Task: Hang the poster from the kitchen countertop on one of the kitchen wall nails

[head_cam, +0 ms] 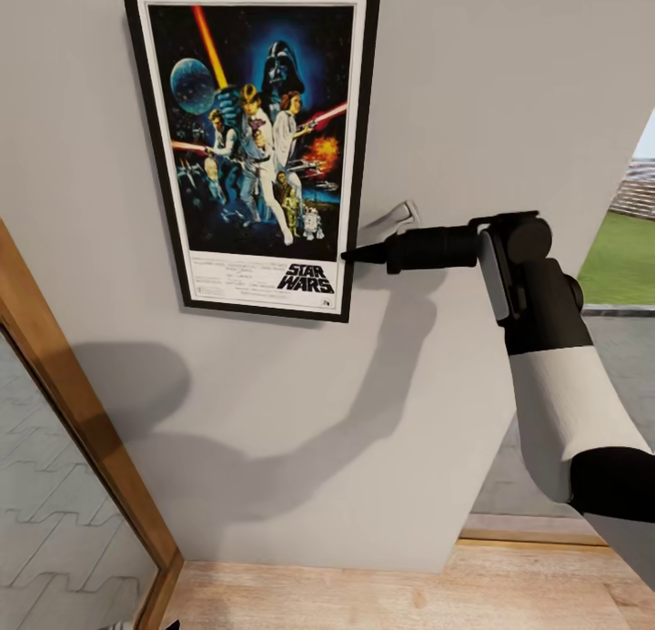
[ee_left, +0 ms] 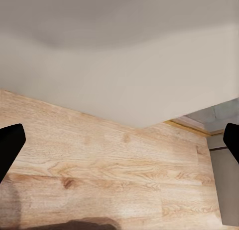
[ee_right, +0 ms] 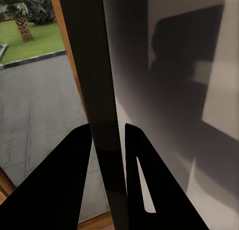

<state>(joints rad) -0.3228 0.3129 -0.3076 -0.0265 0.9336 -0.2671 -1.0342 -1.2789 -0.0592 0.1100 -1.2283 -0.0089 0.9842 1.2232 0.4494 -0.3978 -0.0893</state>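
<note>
Hanging the poster (head_cam: 250,143) calls for care — the right gripper (head_cam: 350,255) pinches its frame edge between the jaws, just off the wall (head_cam: 509,93). Settle it on the nail, unseen here, before releasing; left jaws spread.

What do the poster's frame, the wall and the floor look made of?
The poster frame: thin, matte black, possibly plastic or painted wood; uncertain. The wall: smooth matte off-white, like painted plaster. The floor: light wood planks, with visible grain and knots.
</note>
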